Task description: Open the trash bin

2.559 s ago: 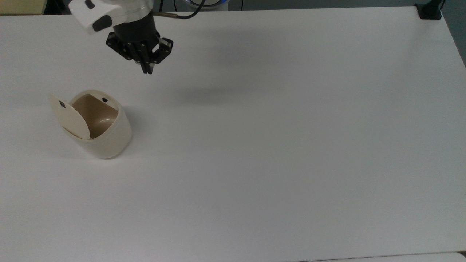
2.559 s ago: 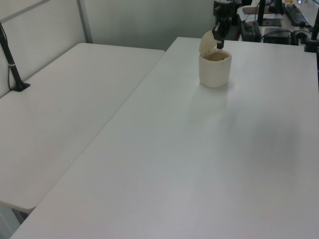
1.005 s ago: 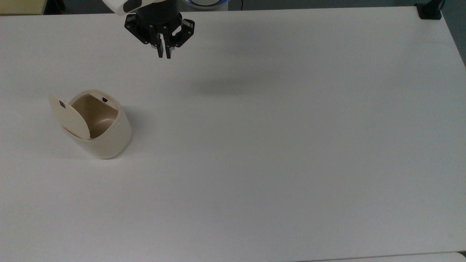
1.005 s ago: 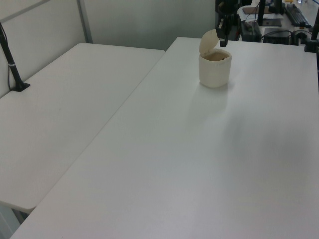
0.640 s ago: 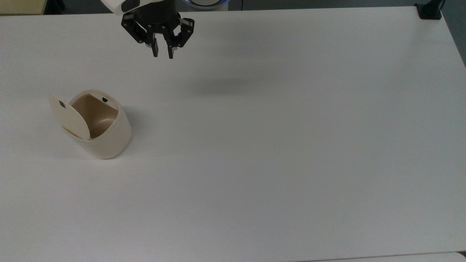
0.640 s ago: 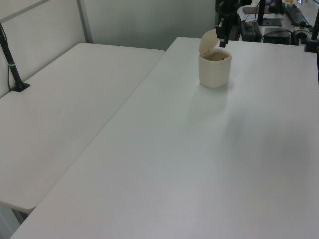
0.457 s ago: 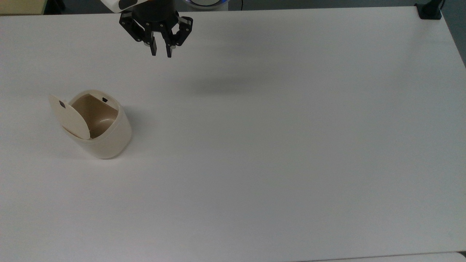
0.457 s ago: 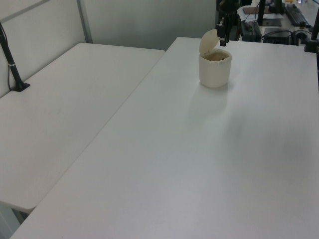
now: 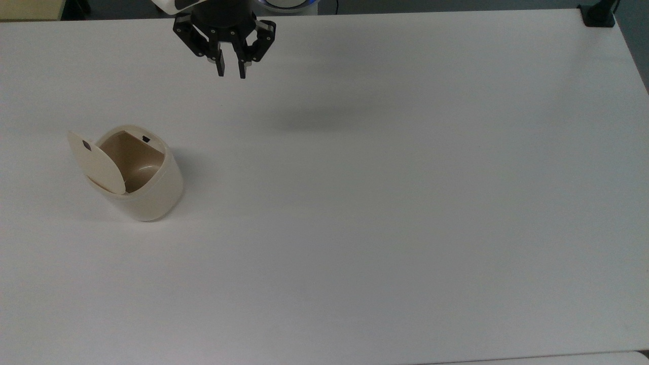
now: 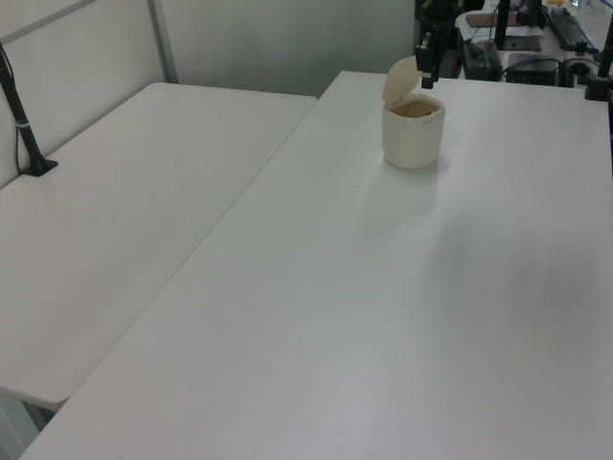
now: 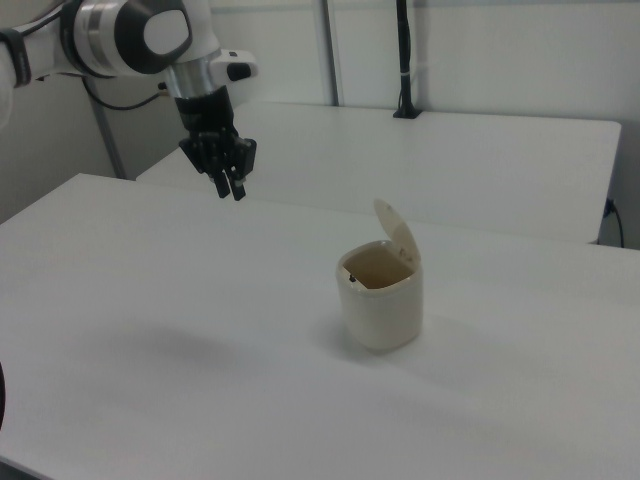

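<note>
The small cream plastic trash bin [image 9: 147,190] stands on the wide white table [image 9: 385,203] toward the top view's left, its flat hinged lid [image 9: 96,162] upright; the black two-finger gripper [image 9: 230,71] hangs well apart, toward the top view's upper edge

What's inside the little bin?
The trash bin stands open, lid tipped up. Its brown inside looks empty in the top view, though the raised lid covers part of the inside there.

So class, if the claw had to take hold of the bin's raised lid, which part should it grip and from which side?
Probably the lid's free top edge, from above: it stands nearly upright over the bin, thin enough for the open claw to straddle.
</note>
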Action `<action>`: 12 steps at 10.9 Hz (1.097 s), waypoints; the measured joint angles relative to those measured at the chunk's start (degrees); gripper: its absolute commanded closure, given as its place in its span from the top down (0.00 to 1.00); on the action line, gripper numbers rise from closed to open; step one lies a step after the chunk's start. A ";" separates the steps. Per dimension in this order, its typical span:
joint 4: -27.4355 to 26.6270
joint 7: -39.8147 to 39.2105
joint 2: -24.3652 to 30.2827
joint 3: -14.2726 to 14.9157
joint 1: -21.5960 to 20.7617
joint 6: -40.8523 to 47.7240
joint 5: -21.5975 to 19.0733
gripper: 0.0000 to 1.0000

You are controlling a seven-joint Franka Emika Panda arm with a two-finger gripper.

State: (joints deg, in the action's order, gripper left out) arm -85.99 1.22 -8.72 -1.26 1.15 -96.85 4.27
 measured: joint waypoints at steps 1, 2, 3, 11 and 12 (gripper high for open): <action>0.04 0.02 0.42 -0.10 -1.12 0.00 0.00 0.32; 0.05 0.03 1.12 -0.12 -2.08 0.00 0.00 0.32; 0.04 0.03 1.85 -0.15 -2.83 0.04 0.00 0.32; -0.45 0.03 2.35 -0.15 -3.75 2.07 0.00 1.00; -0.46 0.02 2.35 -0.15 -3.75 2.86 0.00 1.00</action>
State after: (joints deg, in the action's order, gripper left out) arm -86.45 1.25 -6.37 -1.41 -2.60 -93.99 4.28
